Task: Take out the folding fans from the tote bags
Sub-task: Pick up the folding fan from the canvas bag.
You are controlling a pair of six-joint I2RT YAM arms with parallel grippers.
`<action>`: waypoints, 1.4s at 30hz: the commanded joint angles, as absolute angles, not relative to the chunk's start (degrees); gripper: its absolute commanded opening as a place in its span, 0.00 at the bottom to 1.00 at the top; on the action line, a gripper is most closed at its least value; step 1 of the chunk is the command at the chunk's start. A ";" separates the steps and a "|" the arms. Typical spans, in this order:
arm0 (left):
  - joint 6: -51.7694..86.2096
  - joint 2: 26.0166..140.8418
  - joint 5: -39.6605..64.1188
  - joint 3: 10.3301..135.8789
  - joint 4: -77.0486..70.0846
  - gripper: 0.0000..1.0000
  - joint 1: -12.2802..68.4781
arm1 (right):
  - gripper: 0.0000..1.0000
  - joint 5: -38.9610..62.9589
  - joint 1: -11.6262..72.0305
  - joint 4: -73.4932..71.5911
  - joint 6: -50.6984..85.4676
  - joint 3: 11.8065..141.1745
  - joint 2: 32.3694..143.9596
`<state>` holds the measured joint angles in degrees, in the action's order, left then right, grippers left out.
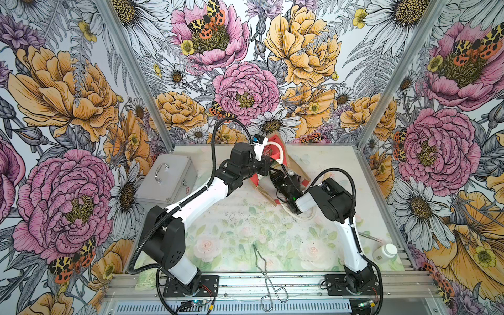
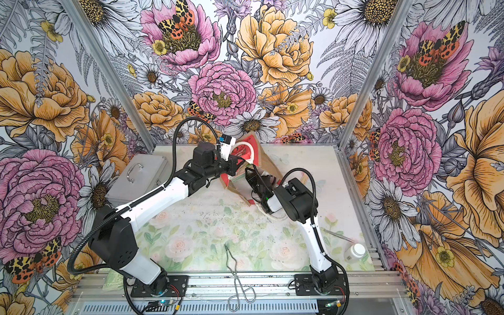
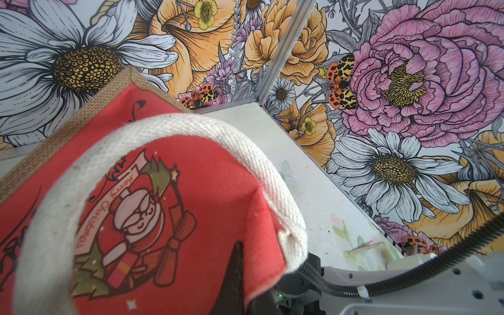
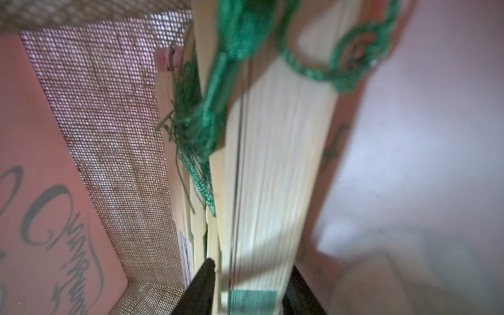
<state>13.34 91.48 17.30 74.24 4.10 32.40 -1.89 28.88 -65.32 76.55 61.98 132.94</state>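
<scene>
The tote bag [image 1: 276, 152] [image 2: 252, 147] lies tipped on the far middle of the table, jute-edged with red printed panels. My left gripper [image 3: 242, 261] is shut on the rim of its red panel [image 3: 204, 191], beside the white rope handle [image 3: 191, 128], and holds it up. My right gripper [image 4: 252, 266] reaches inside the bag, in both top views hidden past the wrist [image 1: 283, 185]. Its jaws are closing on both sides of a closed folding fan [image 4: 272, 163] with pale slats and a green tassel [image 4: 196, 131]. More fan slats [image 4: 197, 231] stand beside it against the jute wall.
A grey metal case [image 1: 166, 177] sits at the left of the table behind the left arm. Metal tongs [image 1: 266, 272] lie at the front middle. A white bottle [image 1: 384, 252] and a thin stick [image 1: 371, 237] lie at the right edge.
</scene>
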 commanded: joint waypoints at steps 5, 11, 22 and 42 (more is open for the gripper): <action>14.81 90.51 18.59 75.83 3.23 0.00 31.49 | 0.33 -2.19 26.72 -72.99 75.57 64.22 136.57; 15.64 91.56 18.63 76.20 3.20 0.00 30.89 | 0.29 0.16 26.89 -75.01 72.10 64.95 135.70; 17.01 93.31 18.53 77.60 4.46 0.00 30.61 | 0.22 3.25 27.98 -79.76 68.56 66.30 136.39; 20.39 96.85 20.13 81.99 6.49 0.00 28.05 | 0.18 4.25 34.88 -79.72 49.85 63.01 130.49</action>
<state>19.27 96.51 18.35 80.20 6.39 28.77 4.36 34.30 -74.06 54.89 64.29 134.13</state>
